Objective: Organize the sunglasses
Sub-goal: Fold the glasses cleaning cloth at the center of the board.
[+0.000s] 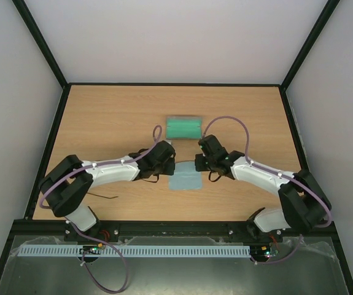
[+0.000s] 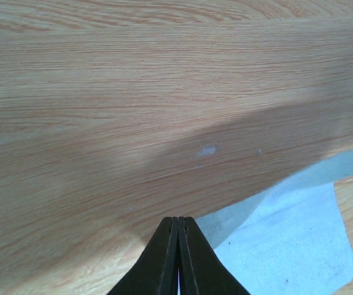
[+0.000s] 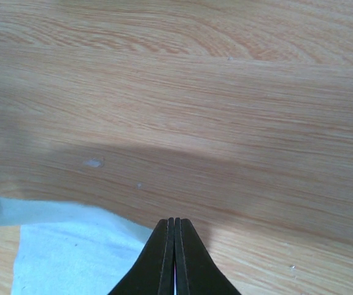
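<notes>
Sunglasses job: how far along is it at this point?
Done: nothing visible; the open case shows only its green lining. In hand: the light blue cloth; the left gripper and right gripper are shut on its far edge, one at each side. Left: everything. The sunglasses are not clearly visible; a thin dark line beside the left arm may be them.

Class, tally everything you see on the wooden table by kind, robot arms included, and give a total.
Robot arms: 2 (left arm, right arm)
Case, green inside: 1
Light blue cloth: 1
Sunglasses: 1, showing only as a thin dark line beside the left arm
Total: 5
</notes>
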Available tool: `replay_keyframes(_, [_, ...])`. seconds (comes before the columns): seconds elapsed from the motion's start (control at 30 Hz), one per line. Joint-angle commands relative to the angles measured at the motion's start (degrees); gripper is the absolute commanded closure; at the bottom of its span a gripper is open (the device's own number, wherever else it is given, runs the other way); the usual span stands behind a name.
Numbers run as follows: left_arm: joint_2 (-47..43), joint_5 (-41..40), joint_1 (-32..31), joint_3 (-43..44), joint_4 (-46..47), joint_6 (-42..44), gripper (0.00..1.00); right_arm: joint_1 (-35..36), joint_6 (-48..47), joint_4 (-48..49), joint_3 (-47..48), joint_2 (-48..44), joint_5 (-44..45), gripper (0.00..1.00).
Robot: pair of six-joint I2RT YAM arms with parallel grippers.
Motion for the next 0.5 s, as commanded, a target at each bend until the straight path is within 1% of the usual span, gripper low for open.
replay_keyframes(0.0, [-3.27,-1.85,-1.12,-1.49,-1.95,-1.14,0.98,1.46,1.38,-1.65,-1.33,-2.91,0.55,0.99])
replay_keyframes(0.47, [-7.56,-3.24,-6.11,-4.77,-3.29,-4.33,0.98,6.59,5.07,-5.7,-5.67,-11.07,2.37,0.99])
